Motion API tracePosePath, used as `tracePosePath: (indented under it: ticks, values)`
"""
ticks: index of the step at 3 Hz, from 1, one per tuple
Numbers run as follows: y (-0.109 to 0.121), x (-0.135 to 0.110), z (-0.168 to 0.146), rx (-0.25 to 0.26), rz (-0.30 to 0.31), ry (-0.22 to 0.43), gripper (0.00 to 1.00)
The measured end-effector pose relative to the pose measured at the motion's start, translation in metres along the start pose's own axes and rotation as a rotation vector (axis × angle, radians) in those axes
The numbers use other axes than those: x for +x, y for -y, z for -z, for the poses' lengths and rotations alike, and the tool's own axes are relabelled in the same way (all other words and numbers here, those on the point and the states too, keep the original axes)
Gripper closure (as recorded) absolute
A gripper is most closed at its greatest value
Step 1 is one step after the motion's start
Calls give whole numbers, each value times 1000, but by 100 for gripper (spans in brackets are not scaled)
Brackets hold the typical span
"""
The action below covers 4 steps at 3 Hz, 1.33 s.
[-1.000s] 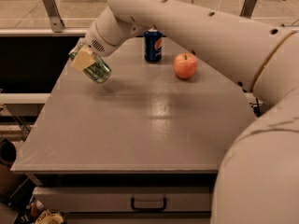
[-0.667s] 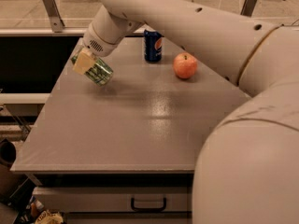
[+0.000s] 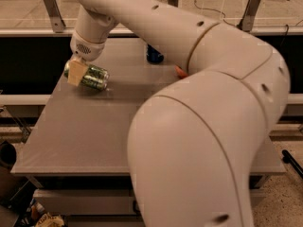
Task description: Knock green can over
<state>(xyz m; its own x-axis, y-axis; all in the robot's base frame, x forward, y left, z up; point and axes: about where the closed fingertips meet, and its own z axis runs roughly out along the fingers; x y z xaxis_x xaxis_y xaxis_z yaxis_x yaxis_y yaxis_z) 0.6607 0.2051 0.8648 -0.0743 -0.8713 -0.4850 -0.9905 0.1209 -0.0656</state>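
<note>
The green can (image 3: 94,77) lies almost on its side on the grey table (image 3: 71,136) near the table's left edge, its silver top pointing right. My gripper (image 3: 75,73) is at the can's left end, with a tan finger pad (image 3: 77,74) across the front of the can. The gripper is shut on the can. The far finger is hidden behind the can.
My arm (image 3: 199,126) sweeps from the lower right up over the table and hides much of its right half. A dark blue Pepsi can (image 3: 154,56) stands at the back, partly hidden by the arm. A sliver of an orange-red fruit (image 3: 180,72) shows beside the arm.
The can has tipped from a tilt to nearly flat and has come down toward the table. The arm has swung to the left and now covers the Pepsi can and the fruit.
</note>
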Motion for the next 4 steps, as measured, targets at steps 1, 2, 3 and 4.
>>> tracePosePath:
  ticks: [1, 2, 3, 4]
  values:
    - [-6, -9, -26, -108, 47, -31, 100]
    - [-6, -9, -28, -113, 47, -35, 82]
    - [-6, -9, -31, -117, 47, -37, 58]
    - [-7, -9, -34, -121, 48, -39, 36]
